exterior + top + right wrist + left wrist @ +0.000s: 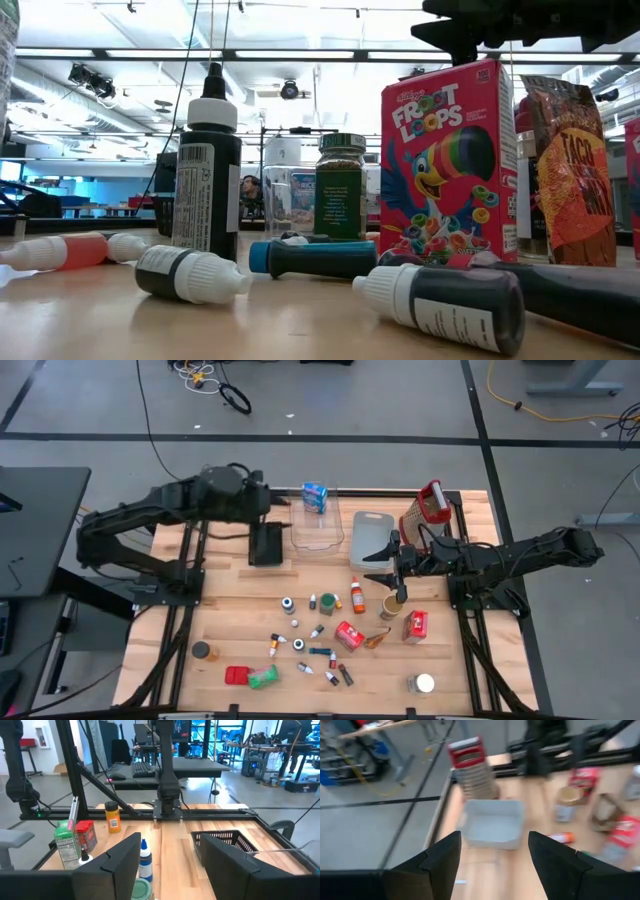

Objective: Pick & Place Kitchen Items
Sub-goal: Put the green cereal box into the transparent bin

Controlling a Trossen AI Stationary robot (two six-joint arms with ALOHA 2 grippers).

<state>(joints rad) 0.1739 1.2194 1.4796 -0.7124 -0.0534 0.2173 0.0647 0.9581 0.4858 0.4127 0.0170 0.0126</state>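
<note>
My right pincer (378, 560), open and empty, hovers near the hard, see-through jar with a tan lid standing mid-worktop (240, 630), best grasped across its round sides.

"Froot Loops" box (447, 165); "Taco" packet (572, 175)

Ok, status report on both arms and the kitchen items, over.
Left gripper open, empty, by the clear bin. Right gripper open, empty, beside the grey tray. Kitchen items scattered on table. Nothing blocking.
</note>
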